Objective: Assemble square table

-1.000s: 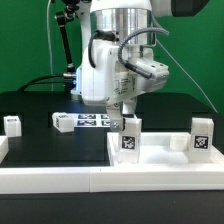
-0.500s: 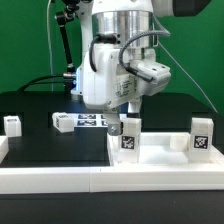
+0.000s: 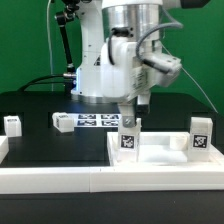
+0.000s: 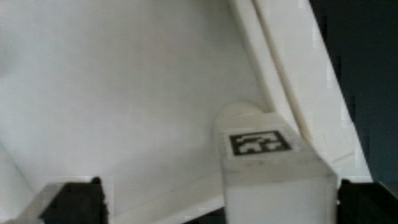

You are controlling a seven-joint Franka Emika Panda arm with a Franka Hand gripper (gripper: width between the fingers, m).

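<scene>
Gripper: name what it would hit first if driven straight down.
Likely the upright leg, which stands between the open gripper's fingers on the tabletop. If the fingers straddle it, they reach the tabletop; depth is unclear.

The tabletop point(image 3: 165, 157) lies along the front edge of the desk point(image 3: 40, 105), toward the exterior view's right. One leg point(image 3: 129, 137) stands upright in it by the front rim, near its corner on the exterior view's left, directly under my gripper point(image 3: 126, 108). A second leg point(image 3: 202, 134) stands toward its right edge. Behind the tabletop, mid-desk, lies the marker board point(image 3: 95, 121), with a third leg point(image 3: 63, 121) just beside it on the left. A fourth leg point(image 3: 12, 124) stands near the desk's left edge.
</scene>
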